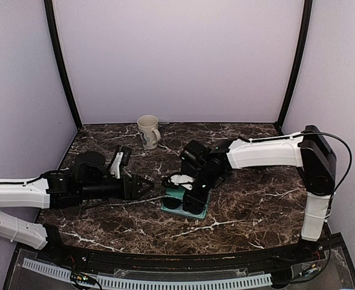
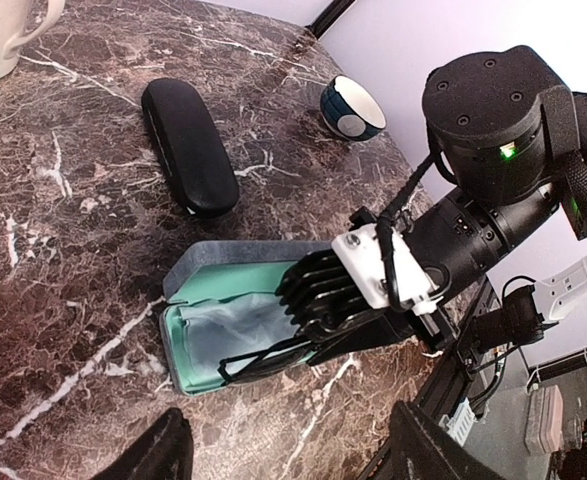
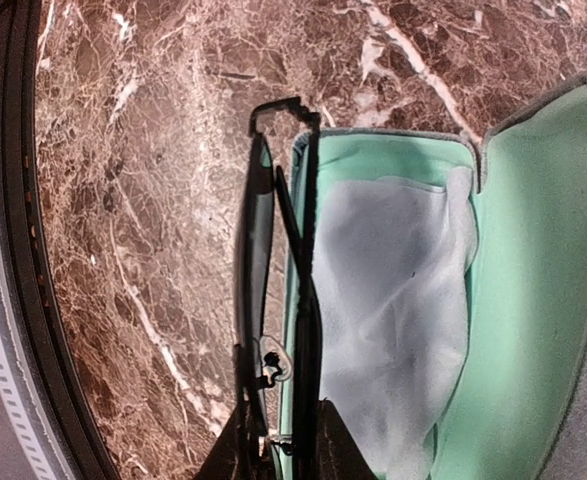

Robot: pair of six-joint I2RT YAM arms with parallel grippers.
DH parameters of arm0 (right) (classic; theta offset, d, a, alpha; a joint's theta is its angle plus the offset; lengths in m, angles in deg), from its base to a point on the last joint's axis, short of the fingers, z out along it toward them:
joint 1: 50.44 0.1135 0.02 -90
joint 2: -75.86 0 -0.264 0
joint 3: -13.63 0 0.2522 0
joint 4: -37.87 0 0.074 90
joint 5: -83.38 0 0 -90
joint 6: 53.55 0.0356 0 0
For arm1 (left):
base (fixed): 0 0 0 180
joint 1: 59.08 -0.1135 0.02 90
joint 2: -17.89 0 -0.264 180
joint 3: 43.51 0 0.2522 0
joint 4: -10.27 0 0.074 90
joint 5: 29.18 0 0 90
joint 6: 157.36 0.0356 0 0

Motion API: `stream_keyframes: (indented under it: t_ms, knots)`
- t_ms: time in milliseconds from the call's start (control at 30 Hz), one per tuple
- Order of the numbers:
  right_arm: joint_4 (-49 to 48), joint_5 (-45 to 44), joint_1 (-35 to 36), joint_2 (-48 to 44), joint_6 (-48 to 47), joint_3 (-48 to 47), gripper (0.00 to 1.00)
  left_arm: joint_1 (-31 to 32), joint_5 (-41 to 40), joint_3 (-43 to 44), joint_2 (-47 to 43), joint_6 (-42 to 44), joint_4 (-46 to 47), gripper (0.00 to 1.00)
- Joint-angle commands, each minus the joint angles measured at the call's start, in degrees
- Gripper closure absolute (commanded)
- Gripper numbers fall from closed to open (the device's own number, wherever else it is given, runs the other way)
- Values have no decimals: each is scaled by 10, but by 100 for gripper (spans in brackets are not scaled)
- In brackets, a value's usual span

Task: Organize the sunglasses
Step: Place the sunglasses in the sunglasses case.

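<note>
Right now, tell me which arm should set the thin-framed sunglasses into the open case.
Right. The right end effector grips the folded sunglasses along the edge of the open case; it likely only needs lowering. The left end effector sits open and empty beside the case.

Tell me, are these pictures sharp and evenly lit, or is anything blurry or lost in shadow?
Top external view: soft, dim, the left arm's black end melting into the dark marble table. Left wrist view: crisp on the green-lined case. Right wrist view: sunglasses sharp, white cloth bright, the fingers holding them dark and blurred.
</note>
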State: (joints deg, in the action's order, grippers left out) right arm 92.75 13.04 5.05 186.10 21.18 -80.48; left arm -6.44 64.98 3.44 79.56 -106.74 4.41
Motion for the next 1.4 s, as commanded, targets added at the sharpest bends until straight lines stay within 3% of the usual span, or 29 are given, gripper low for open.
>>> stream_keyframes:
  t_ms: [0, 1367]
  knots:
    - [17, 4, -6, 8, -15, -15, 82, -3, -3, -13, -15, 6, -1, 31]
    - [-6, -26, -7, 36, 0, 3, 77, -3, 20, -33, -13, -15, 34, 31]
